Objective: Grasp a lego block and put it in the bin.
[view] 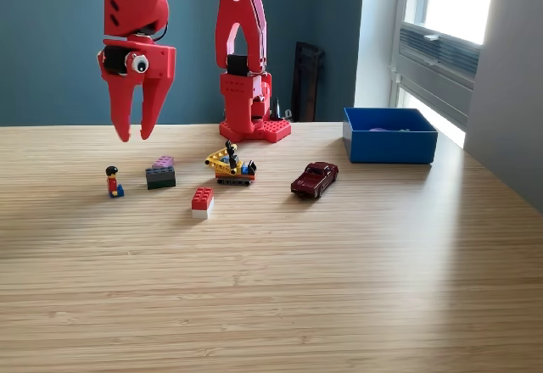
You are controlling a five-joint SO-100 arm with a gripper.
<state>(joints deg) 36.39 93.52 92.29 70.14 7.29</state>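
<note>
My red gripper (136,136) hangs above the table at the exterior view's left, fingers pointing down, slightly open, nothing between them. Below and a little right of it sits a dark block with a pink one behind it. A red block on a white one (202,202) lies nearer the front. A small lego figure (113,181) stands at the left. The blue bin (389,135) rests at the back right, far from the gripper.
A yellow lego vehicle (231,167) and a dark red toy car (315,179) sit mid-table. The arm's red base (253,106) stands at the table's back edge. A window and wall lie to the right.
</note>
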